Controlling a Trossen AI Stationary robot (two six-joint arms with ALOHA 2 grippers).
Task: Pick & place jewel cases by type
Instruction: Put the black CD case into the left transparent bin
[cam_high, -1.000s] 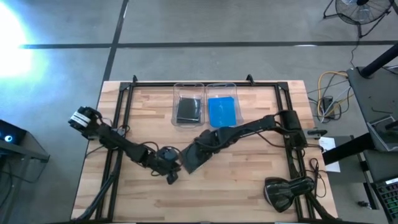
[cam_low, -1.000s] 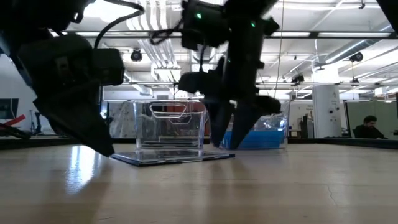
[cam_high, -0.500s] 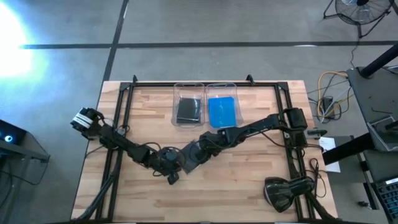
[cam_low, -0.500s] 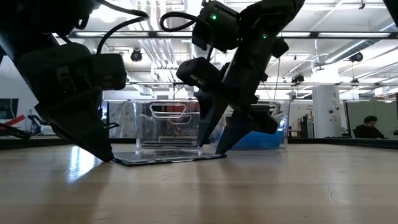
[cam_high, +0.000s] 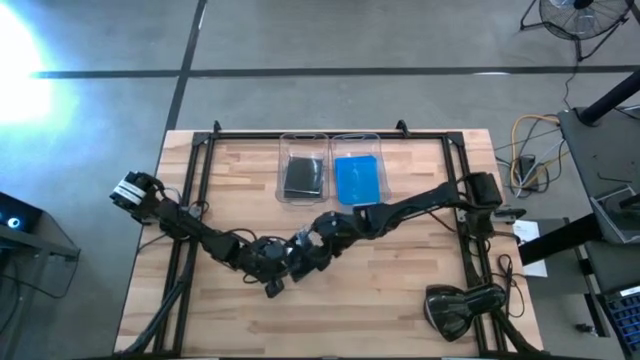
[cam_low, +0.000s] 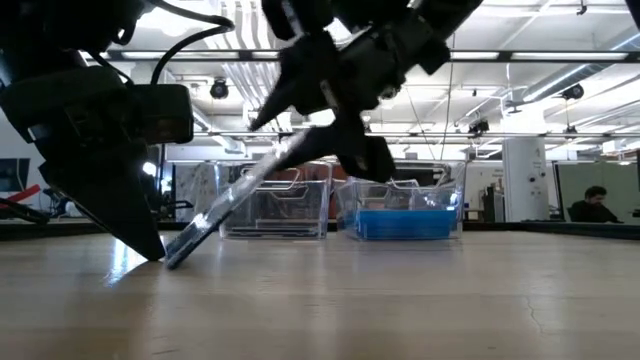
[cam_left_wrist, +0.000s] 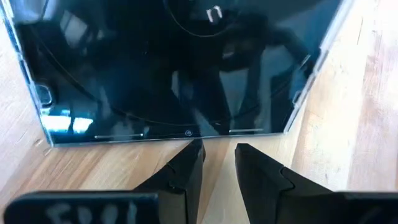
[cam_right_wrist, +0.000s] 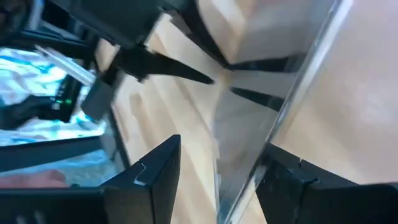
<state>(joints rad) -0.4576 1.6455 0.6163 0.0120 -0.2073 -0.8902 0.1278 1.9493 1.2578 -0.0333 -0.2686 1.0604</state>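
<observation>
A wooden tabletop (cam_high: 400, 300) fills the middle of the high view, edged by a black frame (cam_high: 190, 190). Two clear bins (cam_high: 304, 141) sit side by side at its upper centre. At upper right, a fan (cam_high: 580, 15) stands on the grey floor (cam_high: 300, 40); yellow cables (cam_high: 525, 130) lie below it.

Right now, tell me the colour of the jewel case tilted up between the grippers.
Dark grey to black, the jewel case shows best in the left wrist view.

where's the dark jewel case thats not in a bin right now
In the low view the dark jewel case is tilted, one edge on the table by the left gripper, its raised edge at the right gripper.
</observation>
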